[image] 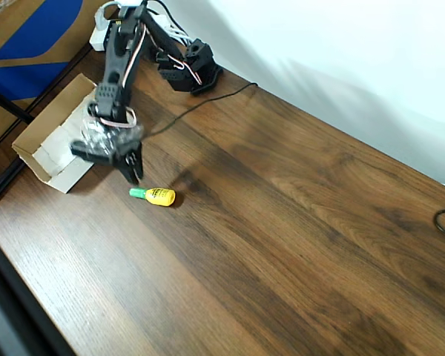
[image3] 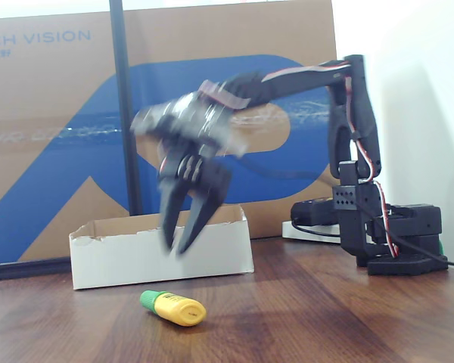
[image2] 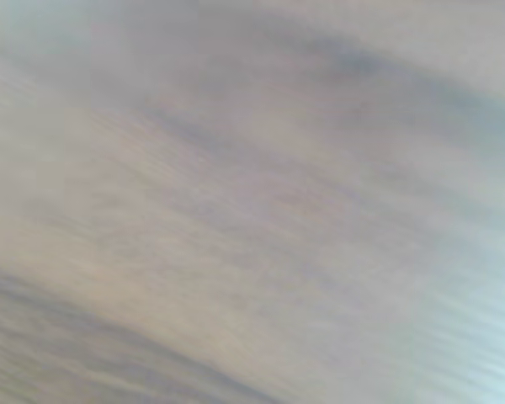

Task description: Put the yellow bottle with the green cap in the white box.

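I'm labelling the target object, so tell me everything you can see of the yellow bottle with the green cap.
The yellow bottle with the green cap is small, bright yellow, plastic-looking, with dark print on its side and a narrow green cap. It lies on its side on the wooden table, cap pointing left in the overhead view, just in front of the white box. Nothing grips it; the end effector hangs above, fingers apart.

Overhead looks down; fixed view faces low across table [image3: 325,325].
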Robot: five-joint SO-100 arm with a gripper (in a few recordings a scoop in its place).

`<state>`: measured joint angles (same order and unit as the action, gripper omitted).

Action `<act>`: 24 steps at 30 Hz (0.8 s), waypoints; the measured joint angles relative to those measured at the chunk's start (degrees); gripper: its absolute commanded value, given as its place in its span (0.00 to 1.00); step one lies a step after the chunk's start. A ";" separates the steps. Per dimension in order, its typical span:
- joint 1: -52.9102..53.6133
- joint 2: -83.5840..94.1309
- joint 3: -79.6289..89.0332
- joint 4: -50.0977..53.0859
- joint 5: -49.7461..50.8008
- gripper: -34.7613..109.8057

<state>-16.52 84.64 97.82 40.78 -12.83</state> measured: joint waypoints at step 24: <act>-2.11 -7.21 -2.37 -3.16 -7.91 0.45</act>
<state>-18.63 77.43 95.45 37.62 -20.74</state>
